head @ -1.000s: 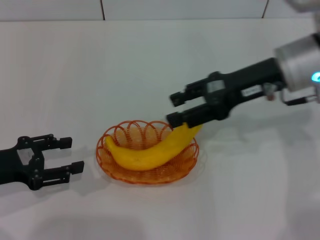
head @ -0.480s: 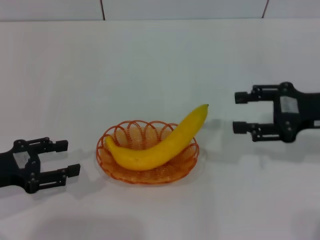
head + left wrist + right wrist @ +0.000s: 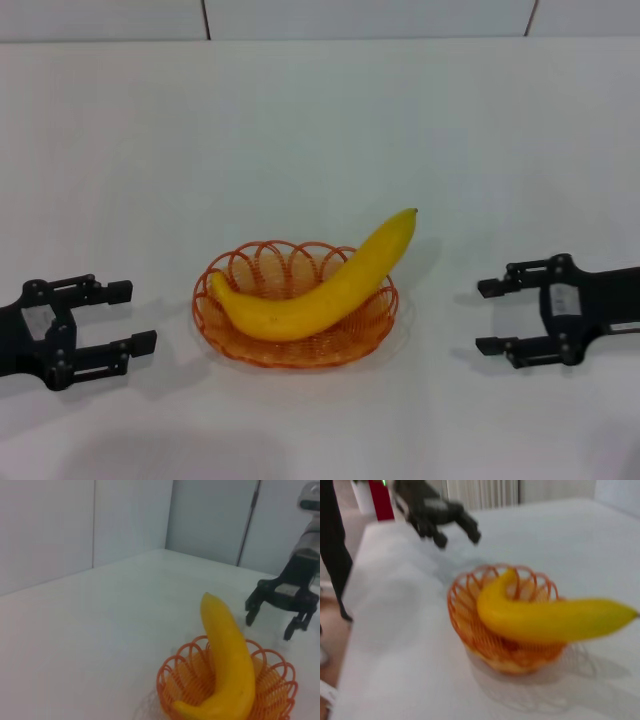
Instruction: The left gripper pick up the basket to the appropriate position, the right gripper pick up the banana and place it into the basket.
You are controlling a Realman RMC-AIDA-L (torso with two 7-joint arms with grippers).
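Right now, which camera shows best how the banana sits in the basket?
The head view: the whole banana lies across the basket, its tip overhanging the rim. The left wrist view cuts off its lower end; the right wrist view is blurred.

Your left gripper (image 3: 125, 318) and right gripper (image 3: 490, 317) run off the frame edges behind their jaws. The banana (image 3: 320, 285) hides the basket (image 3: 215, 320) floor.

I find no legible text; the small white label on the right gripper (image 3: 492, 318) is too small to read.
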